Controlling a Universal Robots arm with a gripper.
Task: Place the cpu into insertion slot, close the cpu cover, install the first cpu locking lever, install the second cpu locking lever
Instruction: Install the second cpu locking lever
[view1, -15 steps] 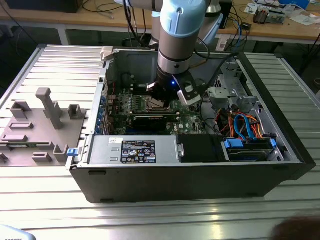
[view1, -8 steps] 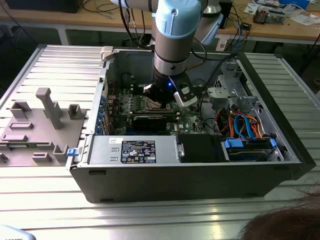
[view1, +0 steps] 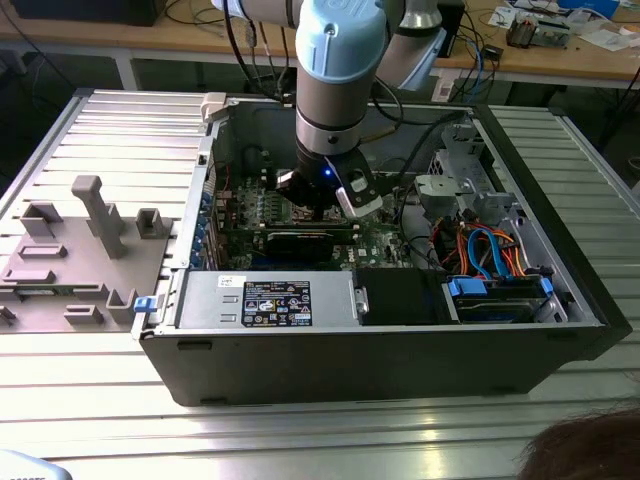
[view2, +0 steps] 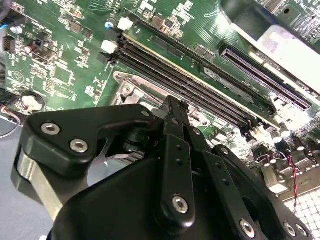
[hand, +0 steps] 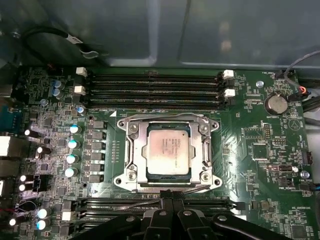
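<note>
While the gripper (hand: 167, 202) hovers low inside the open computer case (view1: 400, 350), jaws pressed together, the cpu (hand: 167, 148) sits in the insertion slot (hand: 131, 150) on the green motherboard (hand: 260, 150), the cpu cover (hand: 197, 152) closed flat around it.

light: even overhead | glare: shining off the cpu (hand: 168, 150) | shadow: darkening case interior (exterior view) | focus: gripper (view2: 172, 107) sharp
</note>
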